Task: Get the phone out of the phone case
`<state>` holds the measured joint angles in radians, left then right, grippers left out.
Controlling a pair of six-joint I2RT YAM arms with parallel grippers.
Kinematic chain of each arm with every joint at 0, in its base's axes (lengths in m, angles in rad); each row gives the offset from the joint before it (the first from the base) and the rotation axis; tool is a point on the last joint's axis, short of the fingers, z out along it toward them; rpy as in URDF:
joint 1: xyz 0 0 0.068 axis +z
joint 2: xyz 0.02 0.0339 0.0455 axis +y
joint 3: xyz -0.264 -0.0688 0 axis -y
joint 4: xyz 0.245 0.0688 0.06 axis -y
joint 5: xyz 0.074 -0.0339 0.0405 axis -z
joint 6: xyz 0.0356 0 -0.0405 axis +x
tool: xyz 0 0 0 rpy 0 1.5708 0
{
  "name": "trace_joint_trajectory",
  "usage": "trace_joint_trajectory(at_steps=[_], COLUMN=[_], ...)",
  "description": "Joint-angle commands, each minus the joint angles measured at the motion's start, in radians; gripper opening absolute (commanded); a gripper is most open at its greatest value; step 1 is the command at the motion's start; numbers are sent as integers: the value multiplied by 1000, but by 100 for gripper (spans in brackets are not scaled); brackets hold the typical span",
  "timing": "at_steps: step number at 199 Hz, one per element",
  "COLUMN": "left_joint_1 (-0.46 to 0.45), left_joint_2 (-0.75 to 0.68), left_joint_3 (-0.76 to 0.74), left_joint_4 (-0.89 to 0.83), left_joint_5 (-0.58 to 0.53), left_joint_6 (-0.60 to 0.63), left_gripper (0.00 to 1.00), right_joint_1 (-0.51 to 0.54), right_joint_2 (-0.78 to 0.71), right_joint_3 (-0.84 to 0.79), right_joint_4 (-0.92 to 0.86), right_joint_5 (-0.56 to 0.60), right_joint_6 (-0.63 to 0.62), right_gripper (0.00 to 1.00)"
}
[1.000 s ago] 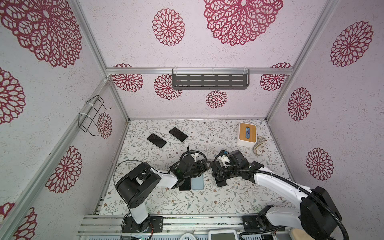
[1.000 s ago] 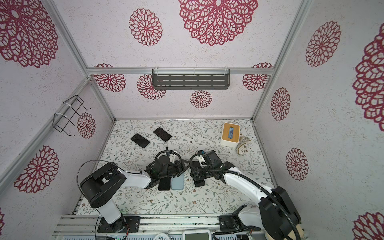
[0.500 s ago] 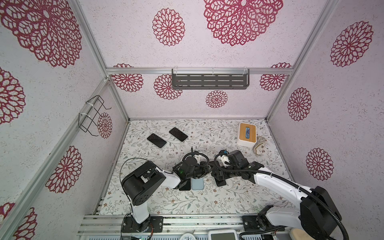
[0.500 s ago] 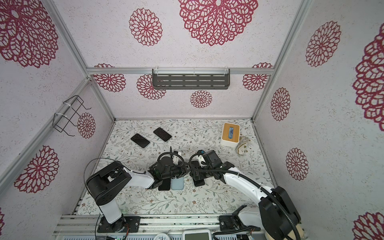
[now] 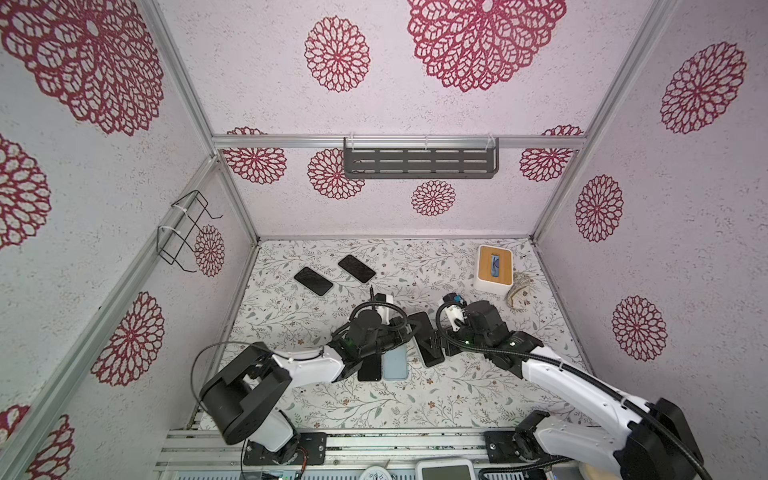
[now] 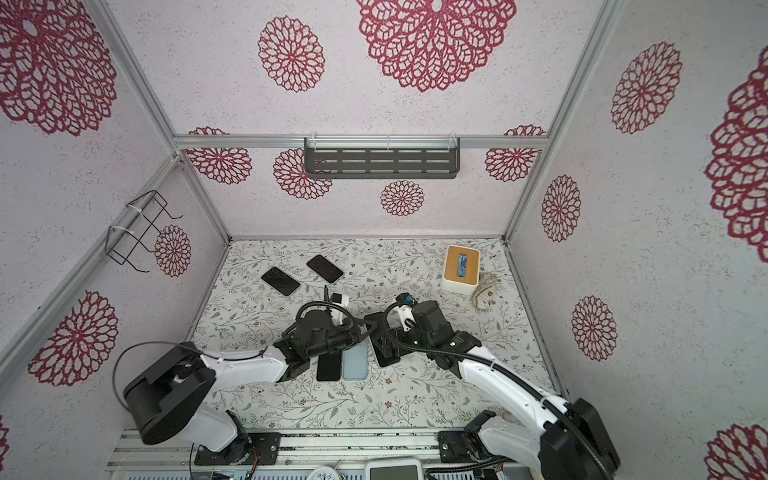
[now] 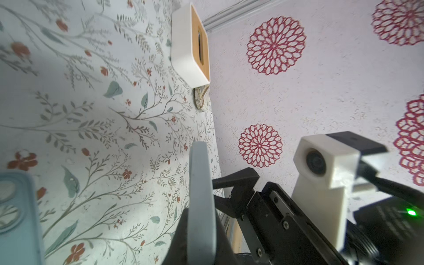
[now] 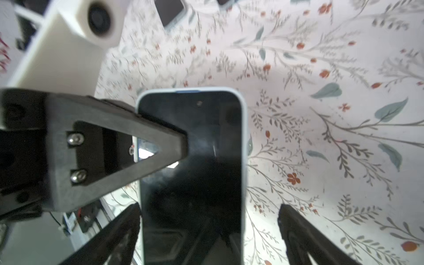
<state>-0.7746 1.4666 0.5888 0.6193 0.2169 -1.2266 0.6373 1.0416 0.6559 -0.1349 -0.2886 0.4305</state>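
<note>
Right wrist view, straight along the phone (image 8: 191, 165): dark screen up, still sitting in the phone case (image 8: 244, 128), pale blue rim visible around the far end and both long sides. Pinched at one long edge by the left gripper (image 8: 181, 143), jaws pressed together on phone and case, one black finger lying across the screen. Spread wide around the near end of the phone, the right gripper (image 8: 210, 208), one finger on each side; well clear on one side, very close on the other, touching or not cannot tell.

In both top views, found near the middle of the flowered table (image 5: 332, 399), between the two grippers. Lifted off the table, not resting on it. In the left wrist view, seen edge-on as a thin grey-blue strip between the fingers (image 7: 176, 247) of the left gripper.

Just beside the left gripper, toward the front: a bare black phone (image 5: 369, 368) and a second pale blue case (image 5: 395, 362), side by side, touching or almost. Camera holes up; phone inside or not, cannot tell. Farther back on the left, two more dark phones (image 5: 313, 281), flat and apart. In the back right corner, a white tissue box (image 5: 493, 266) with wooden top, and a woven thing (image 5: 519, 291) just beside it.
</note>
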Motion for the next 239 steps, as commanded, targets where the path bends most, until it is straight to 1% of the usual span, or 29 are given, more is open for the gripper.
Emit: trace_joint_trajectory(at_steps=[1,23,51,73,97,111,132,151,170,208,239], left_joint_1=[55,70,63,61,60,57,46,30,18,-4,-20], left_joint_2=[-165,-339,-535,-649,-730,-746,-745,-734,-726,-691,-661], left_joint_3=[-39,-50,-45,-84,-155,-178,-194,-203,-213,-243,-261], left_joint_4=[-44,-99,-189,-196,-123,-84,-28,18,66,174,243], left_joint_5=[-123,-211,-303,-373,-418,-425,-432,-448,-460,-479,-494], left_joint_6=[71,150,255,256,208,181,146,125,114,87,62], left_gripper=[0,0,0,0,0,0,0,0,0,0,0], right_joint_1=[-4,-2,3,24,69,105,166,209,235,272,294], right_joint_2=[-130,-192,-218,-210,-153,-114,-45,20,74,154,190], right_joint_3=[-90,-160,-242,-316,-355,-362,-341,-316,-307,-295,-253], right_joint_4=[197,333,575,815,1015,1119,1203,1248,1293,1421,1423], right_joint_5=[33,-3,-42,-50,-69,-73,-73,-75,-75,-84,-92], right_joint_6=[109,160,253,303,319,317,296,296,306,336,332], right_gripper=[99,99,99,98,97,95,91,83,79,74,69])
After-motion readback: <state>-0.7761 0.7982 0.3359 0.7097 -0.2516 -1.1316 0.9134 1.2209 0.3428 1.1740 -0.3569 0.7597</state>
